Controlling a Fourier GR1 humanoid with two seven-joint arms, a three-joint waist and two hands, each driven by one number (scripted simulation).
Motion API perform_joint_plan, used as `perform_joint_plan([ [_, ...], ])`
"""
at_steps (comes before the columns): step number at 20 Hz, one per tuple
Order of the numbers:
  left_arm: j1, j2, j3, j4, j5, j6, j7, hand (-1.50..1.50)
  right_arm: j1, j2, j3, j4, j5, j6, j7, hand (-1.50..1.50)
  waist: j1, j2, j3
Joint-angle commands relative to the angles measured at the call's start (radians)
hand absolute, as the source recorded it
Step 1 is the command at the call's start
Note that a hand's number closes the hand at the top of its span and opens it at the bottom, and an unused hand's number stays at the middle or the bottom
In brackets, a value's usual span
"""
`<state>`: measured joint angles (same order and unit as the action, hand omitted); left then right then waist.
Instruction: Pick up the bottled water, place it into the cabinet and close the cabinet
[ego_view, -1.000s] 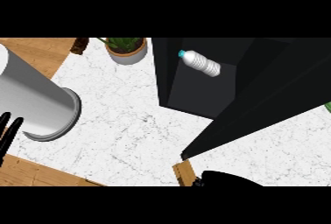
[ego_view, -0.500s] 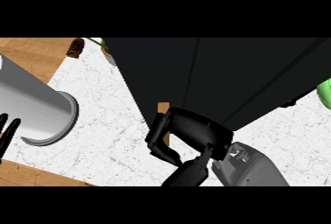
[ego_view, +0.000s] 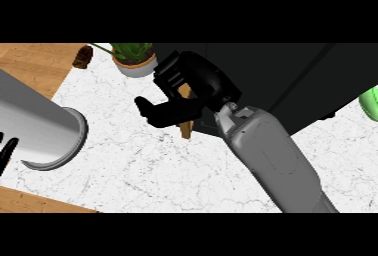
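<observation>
The white marbled counter (ego_view: 148, 175) fills most of my view, with wood showing at its upper left and lower left corners. Across the upper right stands the black cabinet (ego_view: 295, 75), the landmark here; its dark front runs down toward the middle of the counter. Well left of the cabinet, a large grey cylinder (ego_view: 37, 125) stands upright, flared base toward the right. My right forearm rises from the lower edge, and my right robot hand (ego_view: 193, 92) rests against the cabinet's left edge, fingers curled over a thin wooden edge (ego_view: 186, 127) that shows below the palm, thumb jutting left. I cannot see the bottled water anywhere; whether it sits inside the cabinet I cannot tell. Just left of the cabinet's top corner stands a small potted plant (ego_view: 133, 59). A green object (ego_view: 369, 102) peeks in right of the cabinet. My left robot hand (ego_view: 6, 152) shows only straight fingertips at the far left edge.
</observation>
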<state>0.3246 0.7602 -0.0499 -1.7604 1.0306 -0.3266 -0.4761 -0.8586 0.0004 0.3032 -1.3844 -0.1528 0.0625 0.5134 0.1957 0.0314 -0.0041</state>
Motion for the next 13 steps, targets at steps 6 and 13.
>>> perform_joint_plan([
  [6, 0.018, -0.004, 0.014, 0.006, 0.006, -0.027, -0.007, -1.50, -0.192, 0.000, -0.093, 0.258, -0.036, -0.225, -0.092, -1.50, -0.016, 0.009, 0.001],
  [13, 0.041, -0.019, 0.015, -0.001, -0.001, -0.030, -0.017, -1.50, -0.199, 0.000, -0.088, 0.317, -0.121, -0.293, -0.142, -1.50, -0.025, 0.010, 0.002],
])
